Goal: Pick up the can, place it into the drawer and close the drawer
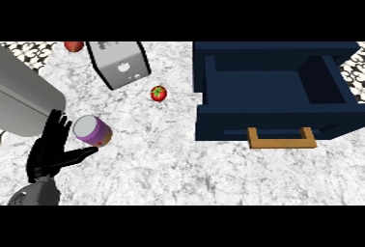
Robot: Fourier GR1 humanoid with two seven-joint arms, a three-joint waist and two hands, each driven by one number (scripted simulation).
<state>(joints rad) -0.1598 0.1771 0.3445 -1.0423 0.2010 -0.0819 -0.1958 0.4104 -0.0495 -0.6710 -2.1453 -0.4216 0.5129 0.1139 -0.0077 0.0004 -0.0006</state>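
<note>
Left hand stood spread wide just beside the purple can on the counter, holding nothing. Grasping seemed the step in hand; next, fingers must curl round it, then carry it to the open navy drawer, well apart.

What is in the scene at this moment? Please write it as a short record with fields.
can: purple with a white top, on the counter, at the left
left hand: open, beside the can on its left, thumb under it in the view; not curled round it
right hand: not in view
drawer: dark blue, open, at the right; the can is not in it
drawer handle: wooden, facing the robot
tomato: between can and drawer, further back
silver box: behind the can
</note>
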